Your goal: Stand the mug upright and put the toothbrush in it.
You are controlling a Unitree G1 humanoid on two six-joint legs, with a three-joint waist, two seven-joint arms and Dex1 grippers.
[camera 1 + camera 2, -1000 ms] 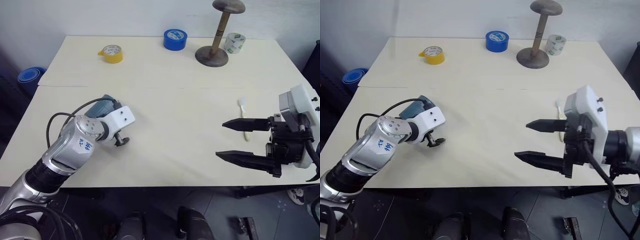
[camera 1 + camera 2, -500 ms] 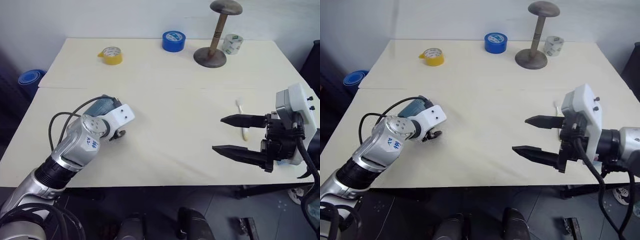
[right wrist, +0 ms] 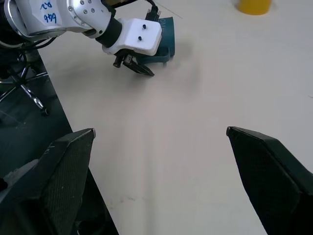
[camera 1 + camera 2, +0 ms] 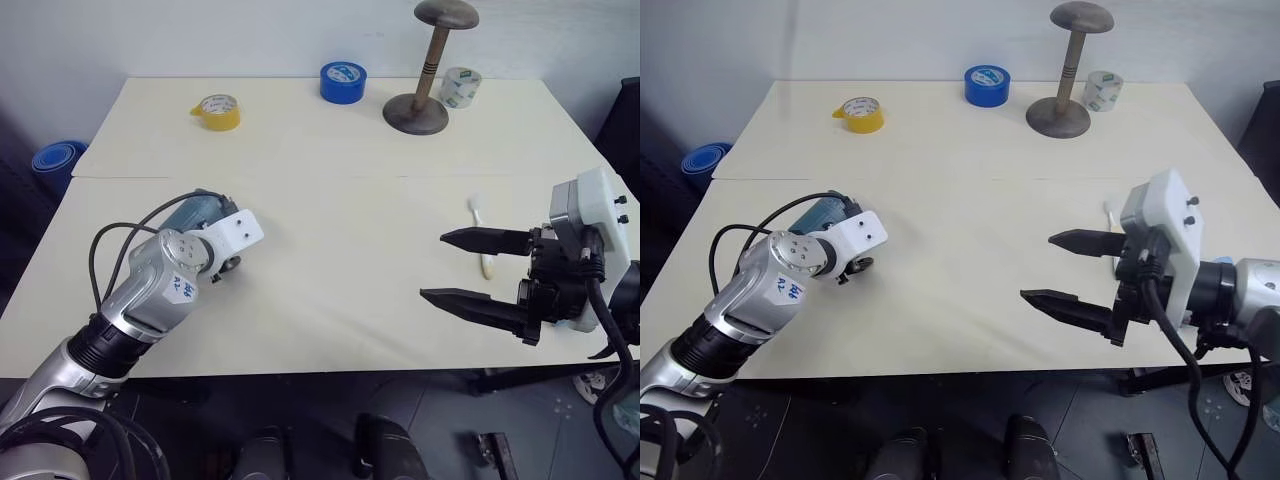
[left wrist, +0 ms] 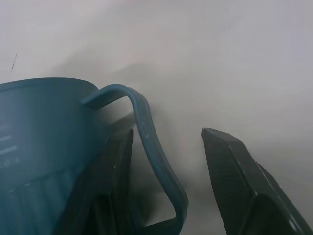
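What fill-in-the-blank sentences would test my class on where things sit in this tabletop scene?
1. The left end effector has its fingers either side of the mug's ____.
2. The toothbrush lies on the ____.
3. The right end effector's fingers stand ____, holding nothing.
4. The tape roll beside the wooden stand is ____.

Missing words: handle; table; open; blue

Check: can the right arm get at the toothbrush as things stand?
Probably yes. The toothbrush lies alone on the table just beyond the right gripper, whose jaws stand wide open, with nothing between them.
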